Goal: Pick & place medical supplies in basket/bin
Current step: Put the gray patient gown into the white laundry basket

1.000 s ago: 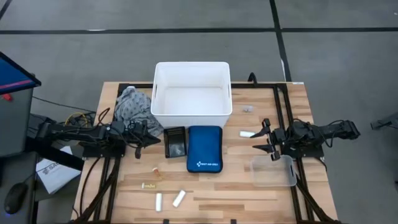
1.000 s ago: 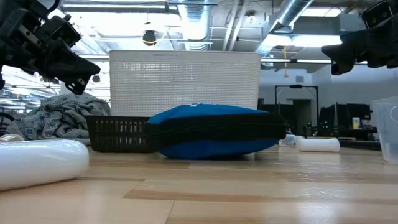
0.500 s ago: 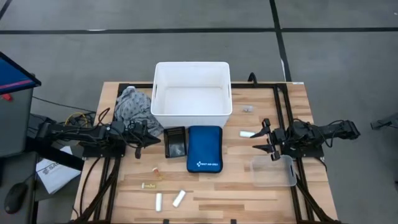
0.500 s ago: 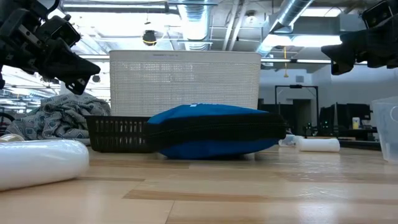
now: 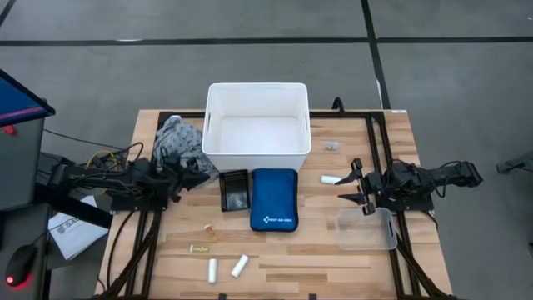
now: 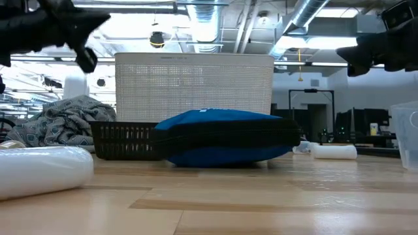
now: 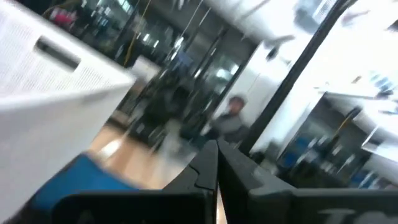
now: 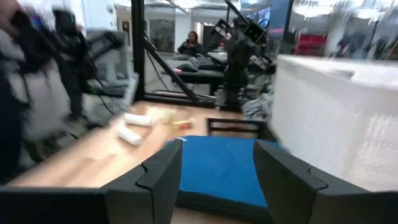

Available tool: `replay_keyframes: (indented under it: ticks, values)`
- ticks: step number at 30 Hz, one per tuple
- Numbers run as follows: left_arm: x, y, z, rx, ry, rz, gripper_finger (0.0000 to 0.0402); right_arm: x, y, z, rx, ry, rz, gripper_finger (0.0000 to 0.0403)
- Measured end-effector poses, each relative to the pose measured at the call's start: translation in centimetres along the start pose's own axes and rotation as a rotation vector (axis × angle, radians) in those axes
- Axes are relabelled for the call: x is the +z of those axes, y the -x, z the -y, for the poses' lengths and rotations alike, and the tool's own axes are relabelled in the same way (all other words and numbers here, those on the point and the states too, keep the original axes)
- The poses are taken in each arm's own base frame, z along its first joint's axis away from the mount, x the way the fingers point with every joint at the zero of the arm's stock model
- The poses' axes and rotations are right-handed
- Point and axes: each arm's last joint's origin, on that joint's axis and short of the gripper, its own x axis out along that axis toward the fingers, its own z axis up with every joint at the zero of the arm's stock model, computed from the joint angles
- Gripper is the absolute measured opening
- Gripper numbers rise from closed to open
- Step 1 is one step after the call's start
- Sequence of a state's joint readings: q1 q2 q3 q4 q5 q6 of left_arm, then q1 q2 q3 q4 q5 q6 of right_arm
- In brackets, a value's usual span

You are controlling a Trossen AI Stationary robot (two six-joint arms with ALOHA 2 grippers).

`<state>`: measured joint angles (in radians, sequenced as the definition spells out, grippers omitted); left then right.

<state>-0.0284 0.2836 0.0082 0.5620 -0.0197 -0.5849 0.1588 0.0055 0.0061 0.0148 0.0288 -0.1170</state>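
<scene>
The grey-and-white patterned cloth (image 5: 177,143) lies crumpled on the table against the left wall of the white bin (image 5: 256,158); it also shows in the low view (image 6: 62,127). Two white rolls (image 5: 226,267) lie near the near edge, and a third roll (image 5: 331,178) lies right of the blue pouch (image 5: 274,198). Tiny tan pieces (image 5: 200,247) sit left of the rolls. My left gripper (image 5: 179,177) is shut and raised just near of the cloth (image 7: 216,167). My right gripper (image 5: 348,187) is open above the table beside the third roll (image 8: 217,180).
A small black mesh basket (image 5: 235,190) sits between the cloth and the blue pouch. A clear plastic container (image 5: 366,229) lies under the right arm. A small clear item (image 5: 331,146) rests right of the bin. Bare wood shows along the near edge.
My left gripper has risen and tipped its fingers upward; its move is quick and blurred. The right arm and the objects have kept still.
</scene>
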Motion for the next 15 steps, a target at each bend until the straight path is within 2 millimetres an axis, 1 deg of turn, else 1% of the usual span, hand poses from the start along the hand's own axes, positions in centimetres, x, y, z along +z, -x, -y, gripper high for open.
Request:
replay_keyframes:
  ticks: [1,3,6,9,12,15]
  values:
    - [0.3,0.0,0.2,-0.018,0.000,0.033,0.0000,0.0,0.0,0.1,-0.008,0.044,0.000,0.0193]
    - [0.9,0.1,0.5,-0.028,0.003,0.112,0.0000,0.1,0.0,0.1,-0.010,0.071,0.010,0.0193]
    - [2.0,0.3,0.9,-0.034,0.017,0.256,0.0000,0.3,0.0,0.3,-0.029,0.052,0.028,0.0193]
    - [3.1,0.7,1.4,-0.039,0.001,0.401,0.0000,0.9,0.0,0.5,-0.056,0.017,0.091,0.0193]
    - [4.6,1.4,2.0,0.005,-0.113,0.601,0.0000,1.2,0.0,0.7,-0.072,0.015,0.122,0.0193]
    - [7.0,2.2,3.2,0.083,-0.264,0.804,0.0003,1.7,0.1,0.8,-0.076,-0.042,0.183,0.0193]
